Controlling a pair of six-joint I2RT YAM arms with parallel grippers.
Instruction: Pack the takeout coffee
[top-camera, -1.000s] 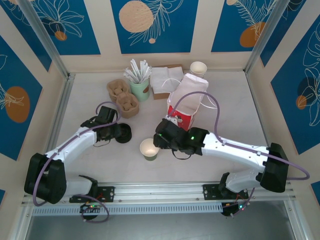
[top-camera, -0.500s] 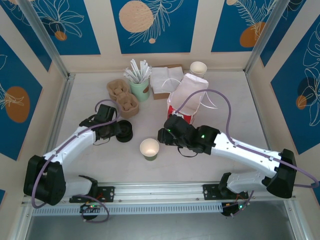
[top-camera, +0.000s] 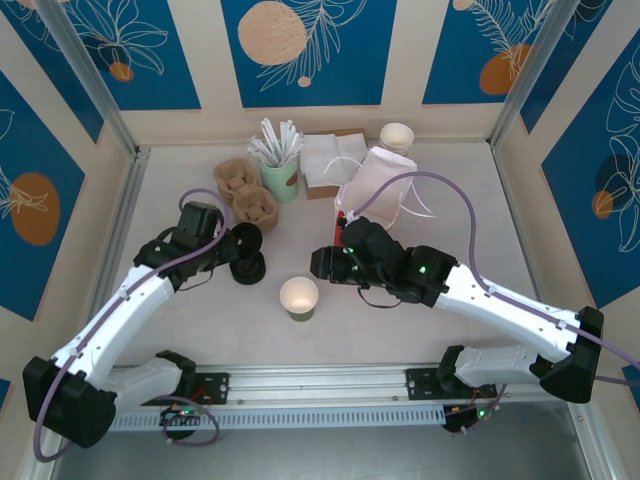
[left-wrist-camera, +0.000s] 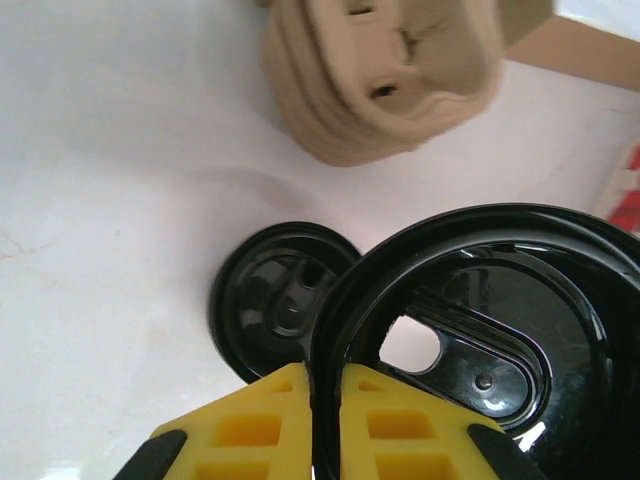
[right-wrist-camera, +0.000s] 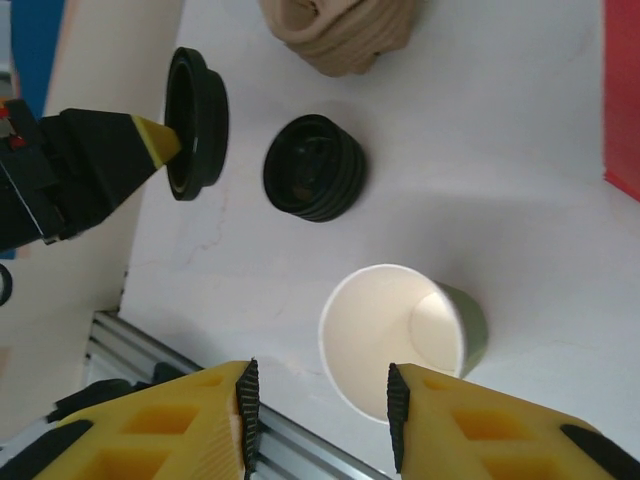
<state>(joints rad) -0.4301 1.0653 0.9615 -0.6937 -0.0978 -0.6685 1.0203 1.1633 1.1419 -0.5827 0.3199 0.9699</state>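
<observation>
The round black plastic lid (left-wrist-camera: 570, 290) runs past the right and bottom edges and hides part of the stack of black lids (left-wrist-camera: 265, 300). The left tool (left-wrist-camera: 322, 378) is cropped below, the tan pulp cup carrier (left-wrist-camera: 390, 70) above.

White shells (top-camera: 130, 300), black at the joints. Yellow gridded fingers (right-wrist-camera: 170, 425), black toothed pads (right-wrist-camera: 247, 415). Purple cable (top-camera: 430, 176) looping behind left claw (top-camera: 240, 243) and right claw (top-camera: 318, 265); green lights (top-camera: 422, 268) behind the latter.
</observation>
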